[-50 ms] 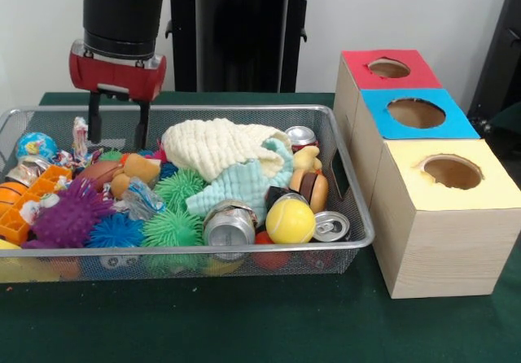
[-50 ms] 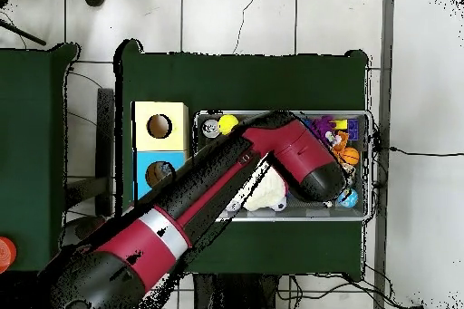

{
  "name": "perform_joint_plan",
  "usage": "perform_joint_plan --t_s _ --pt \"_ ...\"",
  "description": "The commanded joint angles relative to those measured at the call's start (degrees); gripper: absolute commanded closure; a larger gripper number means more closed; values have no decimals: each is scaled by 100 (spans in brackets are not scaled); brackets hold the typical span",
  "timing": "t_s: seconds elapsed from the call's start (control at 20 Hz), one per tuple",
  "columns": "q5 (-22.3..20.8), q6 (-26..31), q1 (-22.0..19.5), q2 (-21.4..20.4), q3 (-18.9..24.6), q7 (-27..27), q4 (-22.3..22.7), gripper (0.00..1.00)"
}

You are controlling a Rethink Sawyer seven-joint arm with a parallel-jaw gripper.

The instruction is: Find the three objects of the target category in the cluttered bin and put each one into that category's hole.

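Spread-fingered and holding nothing, the red and black gripper (image 1: 119,120) hangs above the far corner of the silver wire-mesh bin (image 1: 350,188), over a brown toy football (image 1: 67,215) and wrapped sweets (heaped among toys), well apart from the three-holed wooden box (image 1: 440,216).

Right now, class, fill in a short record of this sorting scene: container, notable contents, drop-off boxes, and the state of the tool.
container: wire mesh bin on the green table
contents: crushed silver cans, yellow ball, cream cloth, purple spiky ball, green spiky balls
drop-off: three boxes beside the bin, each with a round hole, tops red, blue, yellow
tool: open, fingers pointing down at the bin's far edge, holding nothing
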Motion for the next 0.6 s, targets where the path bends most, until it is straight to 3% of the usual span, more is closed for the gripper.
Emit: perform_joint_plan --t_s 0.05,0.6 --pt "714 495 -243 200 1027 461 -694 0" --pt "1033 628 -262 116 1179 154 -739 0"
